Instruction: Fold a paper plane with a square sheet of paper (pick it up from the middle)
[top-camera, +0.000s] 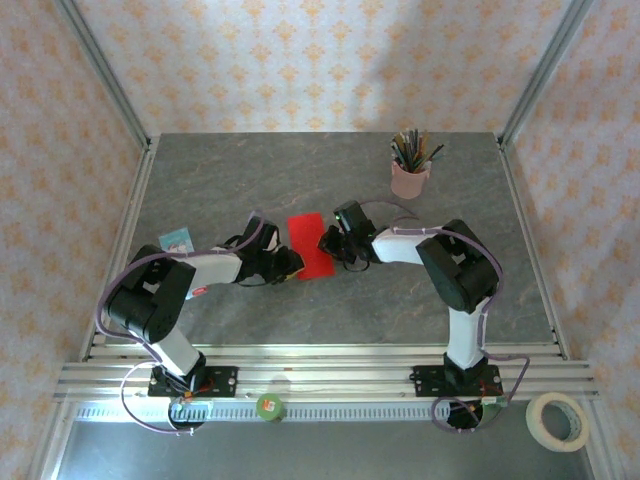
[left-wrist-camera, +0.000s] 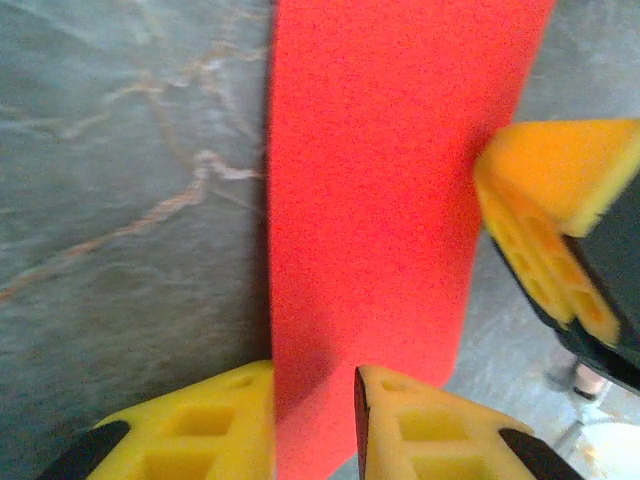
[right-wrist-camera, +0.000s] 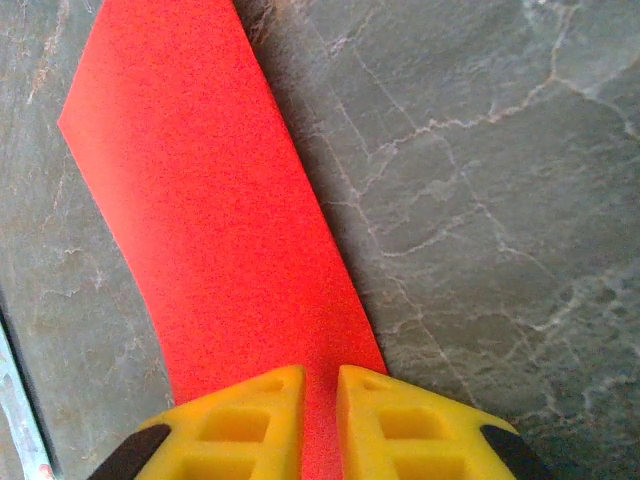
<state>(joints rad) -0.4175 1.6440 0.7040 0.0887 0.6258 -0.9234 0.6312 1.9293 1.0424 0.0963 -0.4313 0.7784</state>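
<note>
Sheets: one square sheet of paper (top-camera: 311, 244), between left claw (left-wrist-camera: 313, 390) and right claw (right-wrist-camera: 320, 388)

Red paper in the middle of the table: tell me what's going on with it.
Two robot arms are folding it. The thin bright red sheet of paper sits mid-table as a narrow strip, with no plane shape yet. The left gripper is at its left edge, and the right gripper rests on its right edge. The pink pencil cup stands untouched at the far right of the grey marbled table.
</note>
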